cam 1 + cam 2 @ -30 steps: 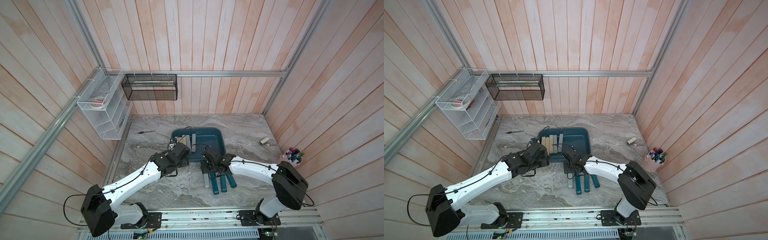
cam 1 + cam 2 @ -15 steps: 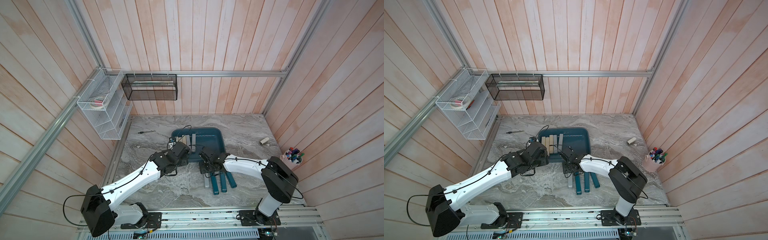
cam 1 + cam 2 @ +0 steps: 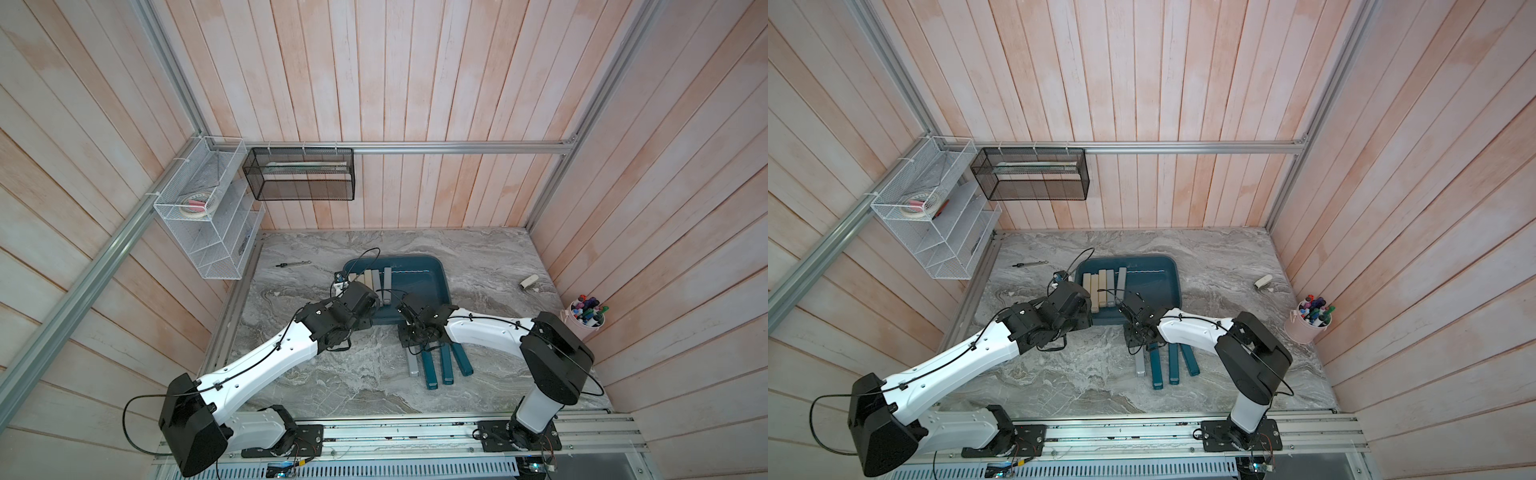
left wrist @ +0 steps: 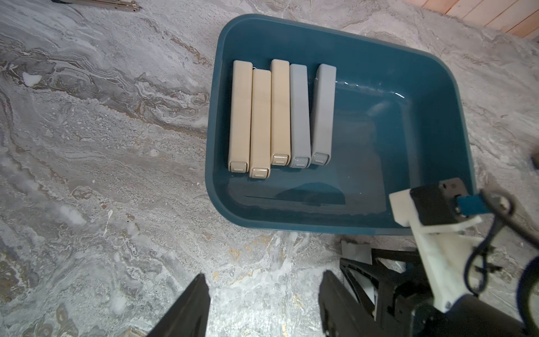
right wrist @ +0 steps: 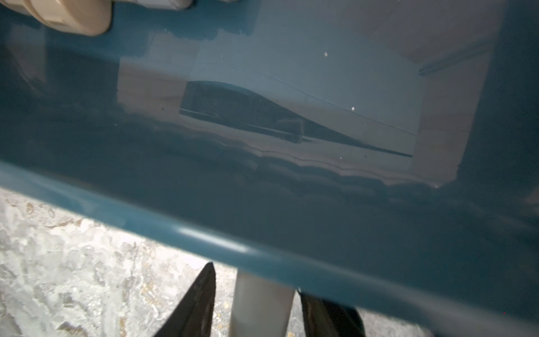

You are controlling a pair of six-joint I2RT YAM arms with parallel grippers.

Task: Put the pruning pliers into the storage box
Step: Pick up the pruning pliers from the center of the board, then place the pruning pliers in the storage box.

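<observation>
Grey bar on marble beside box rim | step: pickup | right gripper straddles it, jaws apart, not yet pinching | left gripper wide, empty | five bars boxed, three teal bars wait | next: pinch, lift over rim

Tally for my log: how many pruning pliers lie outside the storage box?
4: one light grey bar straddled by the right hand, three dark teal bars beside it, on the table.

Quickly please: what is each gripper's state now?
Left gripper: open, empty.
Right gripper: open, straddling a slim light grey rectangular bar, gap visible.
</observation>
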